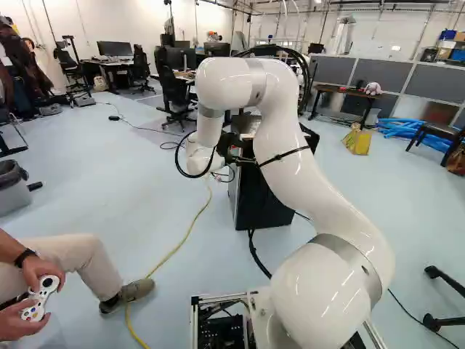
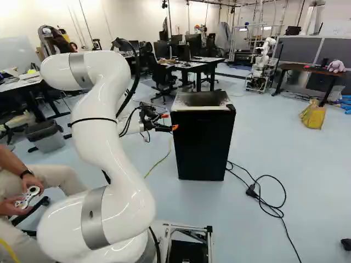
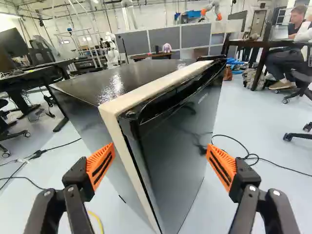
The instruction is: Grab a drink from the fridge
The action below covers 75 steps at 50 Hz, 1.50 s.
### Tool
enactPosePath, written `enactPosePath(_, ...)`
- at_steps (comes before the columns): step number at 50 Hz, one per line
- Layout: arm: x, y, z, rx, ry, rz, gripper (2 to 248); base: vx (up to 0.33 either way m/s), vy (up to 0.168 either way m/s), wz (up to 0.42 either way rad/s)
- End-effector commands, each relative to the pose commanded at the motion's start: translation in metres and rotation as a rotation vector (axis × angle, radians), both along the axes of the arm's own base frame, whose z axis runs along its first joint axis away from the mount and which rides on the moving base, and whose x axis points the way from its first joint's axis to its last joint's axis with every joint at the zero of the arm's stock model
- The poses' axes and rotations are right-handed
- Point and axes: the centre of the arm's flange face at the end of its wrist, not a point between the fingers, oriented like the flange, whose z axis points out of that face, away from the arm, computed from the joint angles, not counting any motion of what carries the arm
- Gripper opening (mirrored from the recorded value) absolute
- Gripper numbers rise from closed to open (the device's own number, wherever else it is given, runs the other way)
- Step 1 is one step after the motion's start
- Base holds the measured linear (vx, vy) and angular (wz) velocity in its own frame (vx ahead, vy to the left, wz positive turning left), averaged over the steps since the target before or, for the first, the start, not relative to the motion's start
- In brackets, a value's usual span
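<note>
In the right base view my gripper (image 2: 169, 121) is beside the upper left edge of a small black fridge (image 2: 203, 142). The wrist view shows the gripper (image 3: 161, 164) open, its orange pads wide apart with nothing gripped. Ahead of the fingers stands a corner of the fridge, with the glossy door (image 3: 183, 151) on one side and the cabinet's side wall (image 3: 90, 119) on the other. A pale strip (image 3: 114, 109) runs along the edge between them. The door looks closed, and the fridge's inside is hidden. In the left base view my arm covers much of the fridge (image 1: 254, 203).
A black cable (image 2: 269, 203) lies looped on the floor right of the fridge. A yellow cable (image 1: 178, 247) crosses the floor left of it. A seated person's shoe (image 1: 136, 290) is close to the base's left side. Another robot (image 2: 262, 68) stands far behind, near desks (image 2: 189, 64).
</note>
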Motion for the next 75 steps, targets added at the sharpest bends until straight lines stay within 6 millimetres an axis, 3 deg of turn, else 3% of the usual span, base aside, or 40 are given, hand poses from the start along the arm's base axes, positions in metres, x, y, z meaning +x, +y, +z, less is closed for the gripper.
enactPosePath(75,0.004,-0.013,0.004,-0.037,-0.028,-0.034,247,0.000,0.000,0.000)
